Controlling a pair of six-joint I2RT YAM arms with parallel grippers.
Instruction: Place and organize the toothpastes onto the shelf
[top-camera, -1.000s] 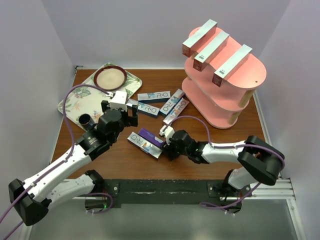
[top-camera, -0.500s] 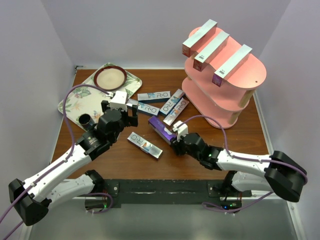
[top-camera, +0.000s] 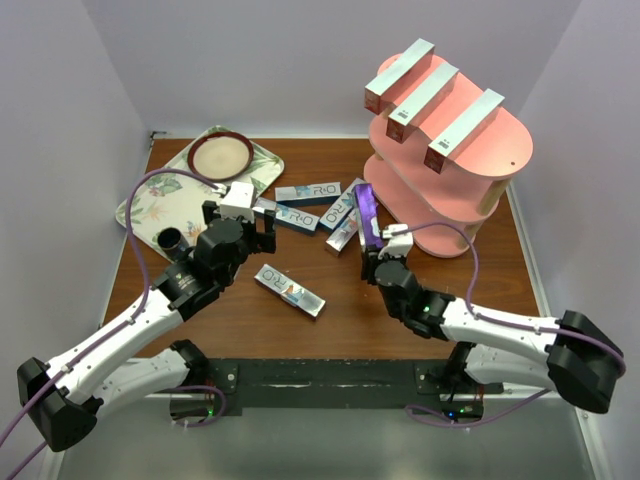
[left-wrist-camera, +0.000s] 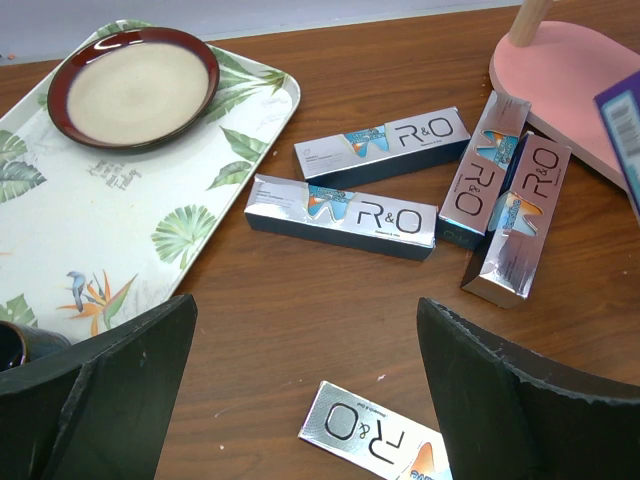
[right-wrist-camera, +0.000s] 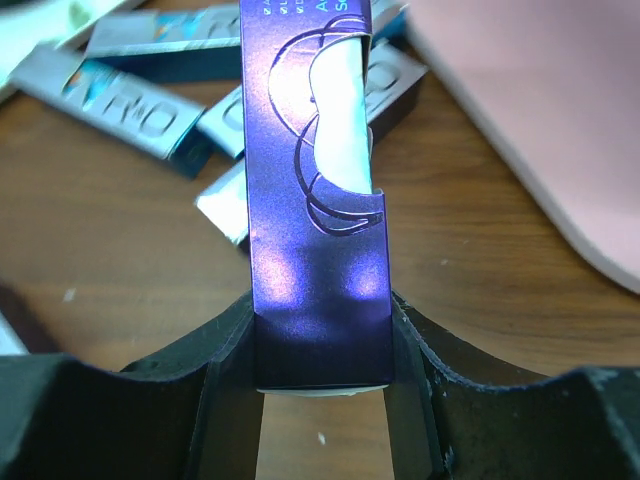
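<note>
My right gripper (top-camera: 376, 256) is shut on a purple toothpaste box (top-camera: 366, 214), held above the table just left of the pink three-tier shelf (top-camera: 480, 215). In the right wrist view the box (right-wrist-camera: 315, 200) stands between both fingers (right-wrist-camera: 225, 345), with the shelf's bottom board (right-wrist-camera: 540, 120) at the upper right. Three toothpastes (top-camera: 425, 100) lie across the shelf's top tier. Several silver R&O toothpastes (top-camera: 308, 191) lie on the table; one (top-camera: 290, 289) lies nearer the front. My left gripper (top-camera: 255, 225) is open and empty above the table (left-wrist-camera: 307, 335), near those boxes (left-wrist-camera: 343, 215).
A leaf-patterned tray (top-camera: 160, 195) with a red-rimmed plate (top-camera: 220, 155) lies at the far left; both show in the left wrist view, tray (left-wrist-camera: 120, 220) and plate (left-wrist-camera: 135, 85). A dark cup (top-camera: 170, 240) stands by the tray's near corner. Walls close in both sides.
My right gripper has lifted the purple box off the table and carried it right and farther back, toward the shelf. The left arm has not moved.
</note>
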